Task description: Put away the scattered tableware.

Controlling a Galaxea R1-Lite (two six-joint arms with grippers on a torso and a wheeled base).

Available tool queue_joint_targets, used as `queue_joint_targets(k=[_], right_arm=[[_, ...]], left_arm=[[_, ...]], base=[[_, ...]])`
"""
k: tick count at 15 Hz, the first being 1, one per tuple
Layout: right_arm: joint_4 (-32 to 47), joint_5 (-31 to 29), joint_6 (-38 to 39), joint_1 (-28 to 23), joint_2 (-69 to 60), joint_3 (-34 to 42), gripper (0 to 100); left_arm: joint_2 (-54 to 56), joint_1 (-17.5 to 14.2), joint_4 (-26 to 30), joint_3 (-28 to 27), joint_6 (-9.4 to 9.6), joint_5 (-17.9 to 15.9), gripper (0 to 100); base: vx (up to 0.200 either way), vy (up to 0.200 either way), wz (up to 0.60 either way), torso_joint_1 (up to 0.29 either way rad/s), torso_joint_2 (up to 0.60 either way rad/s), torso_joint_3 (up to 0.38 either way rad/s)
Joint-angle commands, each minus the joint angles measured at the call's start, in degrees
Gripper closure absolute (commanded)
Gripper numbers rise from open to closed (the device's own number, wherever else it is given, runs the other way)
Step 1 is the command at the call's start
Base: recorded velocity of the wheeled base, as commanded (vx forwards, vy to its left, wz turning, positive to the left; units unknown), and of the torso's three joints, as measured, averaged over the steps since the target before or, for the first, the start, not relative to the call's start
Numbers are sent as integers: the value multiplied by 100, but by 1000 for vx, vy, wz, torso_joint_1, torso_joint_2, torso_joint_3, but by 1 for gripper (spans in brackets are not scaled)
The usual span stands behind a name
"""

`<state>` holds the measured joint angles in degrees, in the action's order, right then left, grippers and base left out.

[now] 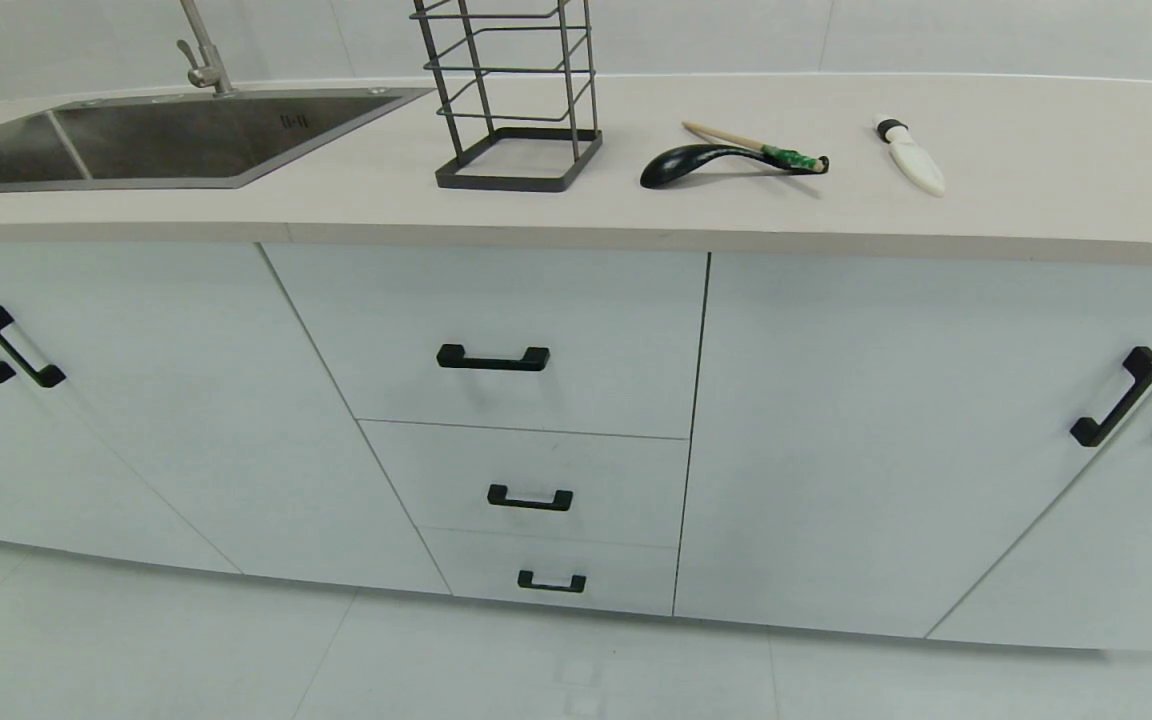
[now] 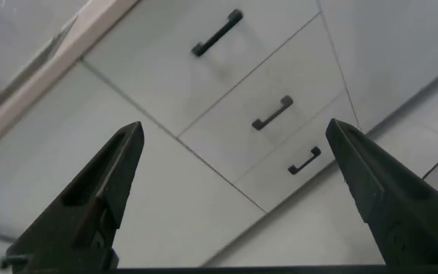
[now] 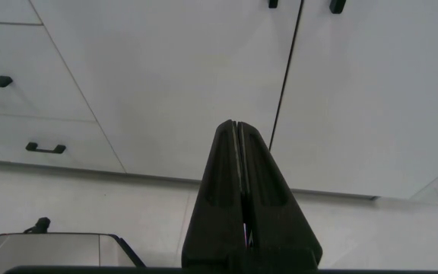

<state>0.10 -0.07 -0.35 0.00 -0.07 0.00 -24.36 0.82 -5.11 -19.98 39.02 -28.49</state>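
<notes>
On the countertop (image 1: 1036,150) lie a black ladle-like spoon (image 1: 706,160), a wooden chopstick pair with a green-wrapped end (image 1: 751,143) across its handle, and a white knife-shaped utensil with a black cap (image 1: 911,158) further right. A dark wire rack (image 1: 511,95) stands left of them. My left gripper (image 2: 234,137) is open, low in front of the drawers, with nothing between its fingers. My right gripper (image 3: 236,125) is shut on nothing, facing the cabinet doors near the floor.
A steel sink (image 1: 156,135) with a tap (image 1: 201,50) sits at the counter's left. Below the counter are three stacked drawers with black handles (image 1: 493,358) and cabinet doors (image 1: 886,430) either side. Pale floor tiles (image 1: 336,660) run along the cabinet base.
</notes>
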Motion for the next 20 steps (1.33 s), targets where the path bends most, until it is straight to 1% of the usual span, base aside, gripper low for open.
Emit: queue_joint_targets(k=[1, 2, 3, 4, 5, 6, 7, 8, 9, 10, 12, 15, 16, 17, 18, 19, 20], right_arm=[[-1, 7, 0, 0, 7, 0, 100], [-1, 7, -9, 0, 7, 0, 100], [-1, -1, 0, 0, 7, 0, 100], [-1, -1, 0, 0, 7, 0, 100], [-1, -1, 0, 0, 7, 0, 100], [-1, -1, 0, 0, 7, 0, 100], [-1, -1, 0, 0, 7, 0, 100], [-1, -1, 0, 0, 7, 0, 100], [-1, -1, 0, 0, 7, 0, 100], [-1, 7, 0, 0, 7, 0, 100], [-1, -1, 0, 0, 7, 0, 100], [-1, -1, 0, 0, 7, 0, 100], [-1, -1, 0, 0, 7, 0, 100], [-1, 7, 0, 0, 7, 0, 100], [-1, -1, 0, 0, 7, 0, 100], [-1, -1, 0, 0, 7, 0, 100], [-1, 7, 0, 0, 7, 0, 100]], left_arm=[[-1194, 683, 142, -656, 747, -157, 0], [-1590, 1070, 326, -885, 1160, -148, 0], [-2056, 1509, 616, -1175, 1758, -148, 0], [-2451, 1817, 1021, -1438, 2224, -104, 0], [-2750, 2036, 1522, -1641, 2584, 28, 0], [-3014, 2239, 1952, -1746, 2830, 203, 0], [-3330, 2441, 2049, -1746, 2980, 256, 0], [-3690, 2634, 2023, -1764, 3173, 309, 0], [-4042, 2740, 1899, -1808, 3402, 423, 0], [-4288, 2748, 1759, -1825, 3516, 520, 0], [-4719, 2748, 1565, -1825, 3525, 546, 0], [-5158, 2748, 1557, -1790, 3498, 713, 0], [-5343, 2704, 1416, -1799, 3410, 907, 0], [-5369, 2696, 1311, -1799, 3340, 1012, 0], [-5439, 2704, 1091, -1781, 3138, 1205, 0], [-5589, 2704, 836, -1711, 2804, 1381, 0], [-5668, 2696, 766, -1676, 2531, 1645, 0]], base=[[0, 0, 0, 0, 0, 0], [0, 0, 0, 0, 0, 0], [0, 0, 0, 0, 0, 0], [0, 0, 0, 0, 0, 0], [0, 0, 0, 0, 0, 0], [0, 0, 0, 0, 0, 0], [0, 0, 0, 0, 0, 0], [0, 0, 0, 0, 0, 0], [0, 0, 0, 0, 0, 0], [0, 0, 0, 0, 0, 0], [0, 0, 0, 0, 0, 0], [0, 0, 0, 0, 0, 0], [0, 0, 0, 0, 0, 0], [0, 0, 0, 0, 0, 0], [0, 0, 0, 0, 0, 0], [0, 0, 0, 0, 0, 0], [0, 0, 0, 0, 0, 0]])
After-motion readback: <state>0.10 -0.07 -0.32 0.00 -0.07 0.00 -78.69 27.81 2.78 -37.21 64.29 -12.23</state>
